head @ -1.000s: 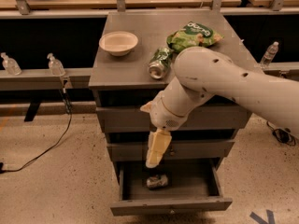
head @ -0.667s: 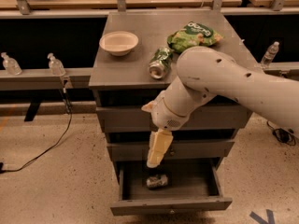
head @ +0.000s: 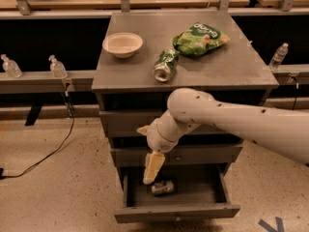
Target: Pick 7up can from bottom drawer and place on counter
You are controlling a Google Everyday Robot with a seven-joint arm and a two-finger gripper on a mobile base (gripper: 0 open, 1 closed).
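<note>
The 7up can (head: 162,187), silvery with pale green marks, lies on its side in the open bottom drawer (head: 176,212), near the middle left. My gripper (head: 151,170) hangs pointing down from the white arm, just above the drawer opening and slightly left of the can, not touching it. The counter (head: 231,64) is the grey cabinet top above.
On the counter lie a darker green can (head: 166,65) on its side, a white bowl (head: 122,44) and a green chip bag (head: 200,38). Two closed drawer fronts sit above the open one. Two pump bottles (head: 57,67) and a water bottle stand on side ledges. A black cable (head: 53,151) lies on the floor at left.
My gripper has moved down a little, closer to the open bottom drawer and the can. The can and the things on the counter have not moved.
</note>
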